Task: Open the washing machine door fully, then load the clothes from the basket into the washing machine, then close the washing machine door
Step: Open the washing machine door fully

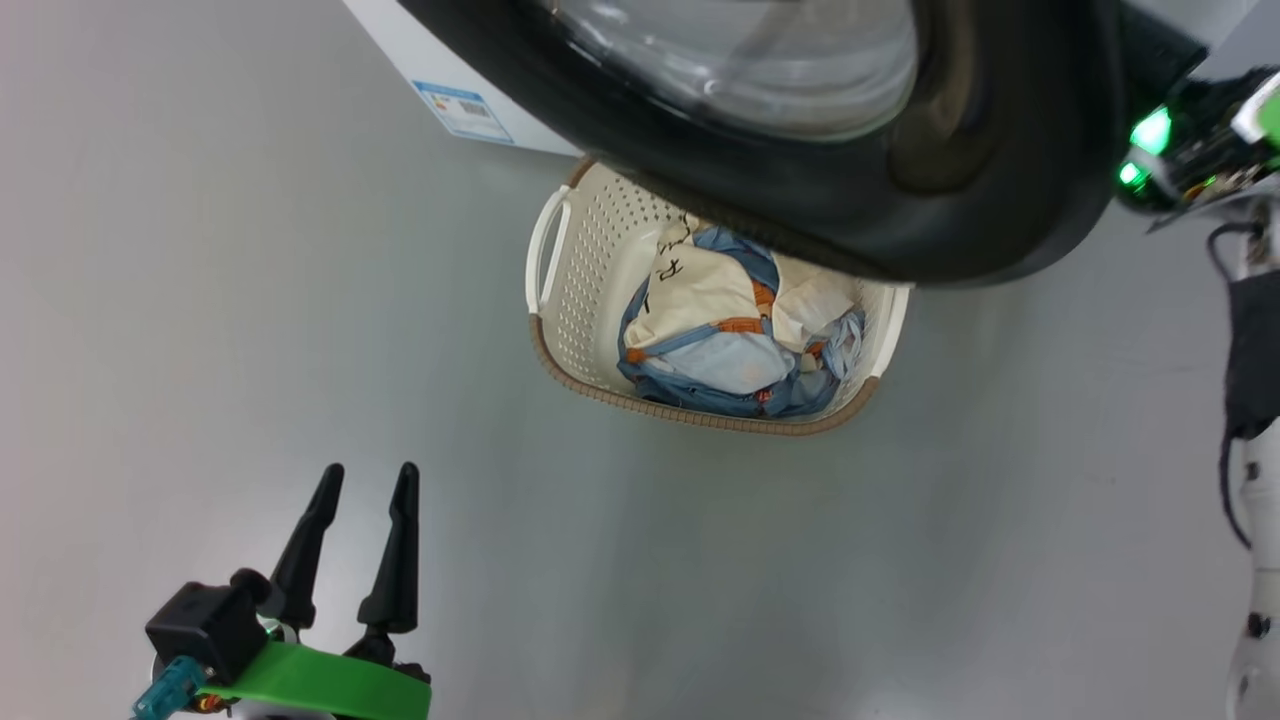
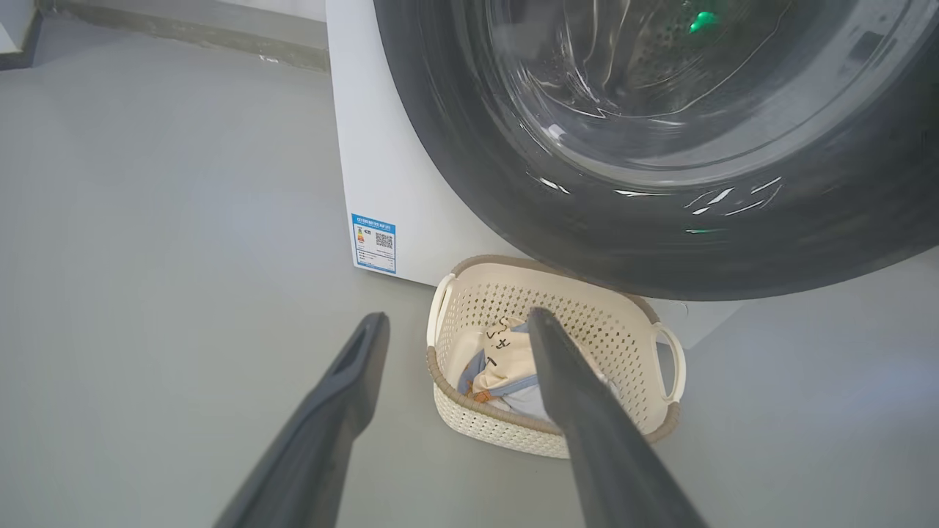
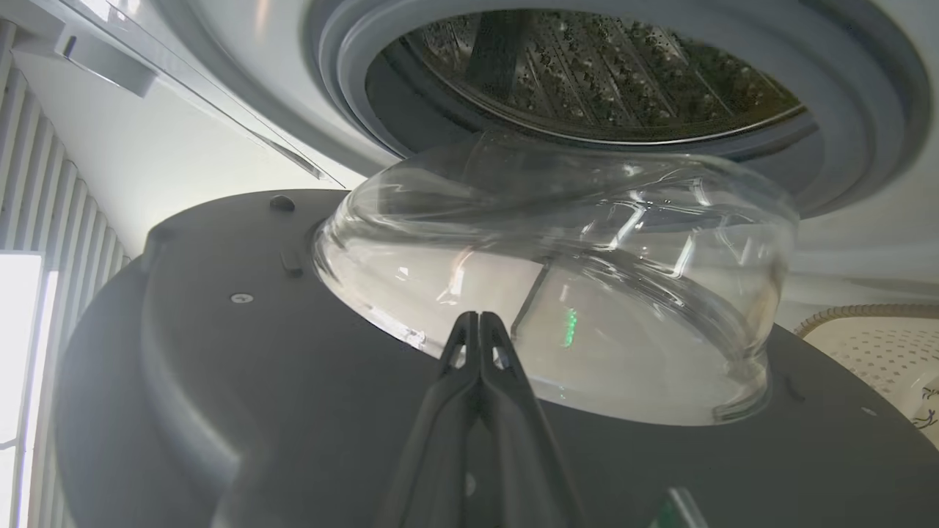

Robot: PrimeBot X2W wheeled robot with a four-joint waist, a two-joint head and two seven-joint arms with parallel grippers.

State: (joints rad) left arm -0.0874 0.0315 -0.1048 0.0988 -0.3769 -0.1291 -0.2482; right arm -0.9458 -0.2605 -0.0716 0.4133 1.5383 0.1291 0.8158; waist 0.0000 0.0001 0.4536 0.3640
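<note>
The washing machine door stands swung out, its black ring and glass bowl hanging over the basket. My right gripper is shut with nothing in it, its tips resting against the door's inner face by the glass. Behind the door gape the steel drum and grey seal of the washing machine. The clothes, blue and cream, lie in the basket on the floor. My left gripper is open low at the left, well short of the basket; its fingers frame the clothes.
A grey floor spreads around the basket, with wide room at the left. A blue label marks the washer's lower corner. My right arm with its green lights stands at the right edge, beside the door.
</note>
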